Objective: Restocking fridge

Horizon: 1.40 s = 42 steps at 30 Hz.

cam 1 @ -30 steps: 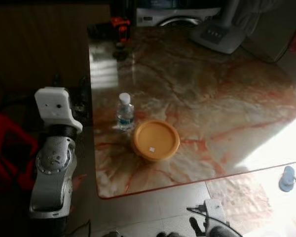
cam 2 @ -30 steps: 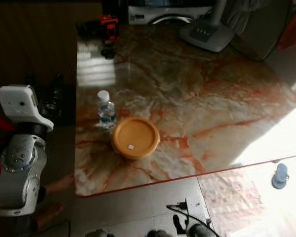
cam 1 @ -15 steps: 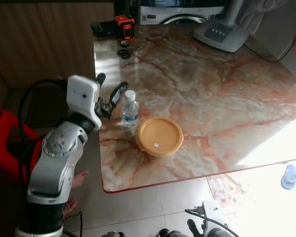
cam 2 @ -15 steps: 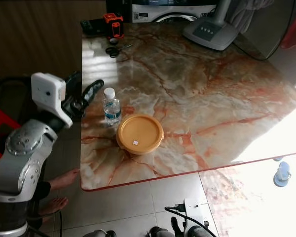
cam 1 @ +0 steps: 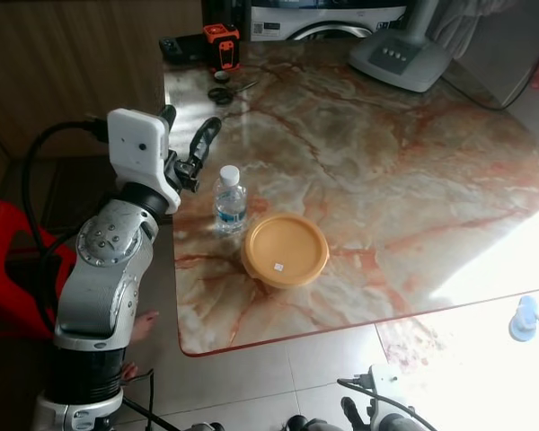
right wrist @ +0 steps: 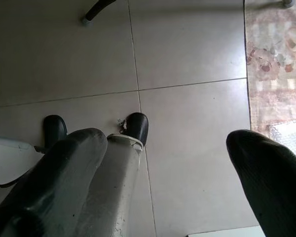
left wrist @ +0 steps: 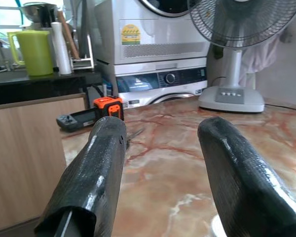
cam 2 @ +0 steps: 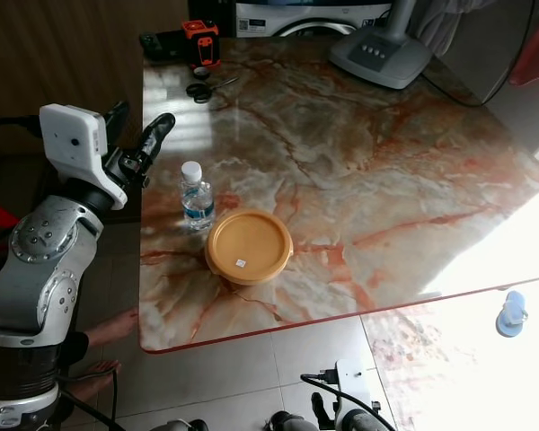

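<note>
Left gripper (cam 1: 187,141) raised, 2 black fingers spread, grasping nothing. Small clear plastic water bottle with white cap (cam 1: 229,199) upright just ahead and below, beside round orange lidded container (cam 1: 285,250). Likely light, smooth, slightly crushable, tippable; best gripped mid-body. Right gripper (right wrist: 163,168) idle, fingers apart.

A marble table with red veins (cam 1: 413,180) is carrying a small clear water bottle (cam 1: 229,200), standing just beside a round orange lidded container (cam 1: 285,250). Black scissors (cam 1: 225,93), an orange-black device (cam 1: 220,45) and a grey fan base (cam 1: 400,61) are lying at its far edge.
</note>
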Motion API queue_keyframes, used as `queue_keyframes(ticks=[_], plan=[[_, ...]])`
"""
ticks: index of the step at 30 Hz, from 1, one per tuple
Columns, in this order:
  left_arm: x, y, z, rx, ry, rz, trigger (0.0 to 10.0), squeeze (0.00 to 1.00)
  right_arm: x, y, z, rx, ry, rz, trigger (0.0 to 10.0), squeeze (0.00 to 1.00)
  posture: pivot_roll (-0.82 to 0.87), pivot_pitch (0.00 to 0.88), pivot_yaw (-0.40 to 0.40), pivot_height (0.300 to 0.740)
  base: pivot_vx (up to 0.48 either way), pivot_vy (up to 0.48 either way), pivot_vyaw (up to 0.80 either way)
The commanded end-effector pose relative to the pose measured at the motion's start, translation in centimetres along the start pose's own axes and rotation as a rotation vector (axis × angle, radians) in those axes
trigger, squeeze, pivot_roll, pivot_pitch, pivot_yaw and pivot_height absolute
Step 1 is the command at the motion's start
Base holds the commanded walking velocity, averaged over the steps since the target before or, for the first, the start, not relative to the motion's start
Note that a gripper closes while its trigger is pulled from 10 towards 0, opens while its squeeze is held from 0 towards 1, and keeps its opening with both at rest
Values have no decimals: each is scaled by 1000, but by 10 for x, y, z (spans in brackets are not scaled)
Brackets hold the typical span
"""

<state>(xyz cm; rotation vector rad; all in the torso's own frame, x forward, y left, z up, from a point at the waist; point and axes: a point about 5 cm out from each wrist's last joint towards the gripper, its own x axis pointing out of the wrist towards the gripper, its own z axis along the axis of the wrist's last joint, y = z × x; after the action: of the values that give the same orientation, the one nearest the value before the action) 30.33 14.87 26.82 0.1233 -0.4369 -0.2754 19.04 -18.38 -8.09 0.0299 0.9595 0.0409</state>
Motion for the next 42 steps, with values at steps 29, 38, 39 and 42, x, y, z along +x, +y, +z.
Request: queue_keyframes(ticks=[29,38,39,42], plan=[[-16,-25,58,-227,33,-529,10000,0,-1,0,-8,-1,34,10,10000,0,110,207,-81,740,125,0,0],[-32,-22,37,-50,426,-695,10000,0,0,2,-6,-9,40,8,10000,0,131,211,-71,740,0,0,0],[-31,-22,38,-74,479,-709,10000,0,0,1,-6,-7,41,6,10000,0,134,211,-69,740,0,0,0],[-27,-23,45,-141,540,-716,10000,0,0,1,-6,-7,42,3,10000,0,144,210,-67,740,0,0,0]])
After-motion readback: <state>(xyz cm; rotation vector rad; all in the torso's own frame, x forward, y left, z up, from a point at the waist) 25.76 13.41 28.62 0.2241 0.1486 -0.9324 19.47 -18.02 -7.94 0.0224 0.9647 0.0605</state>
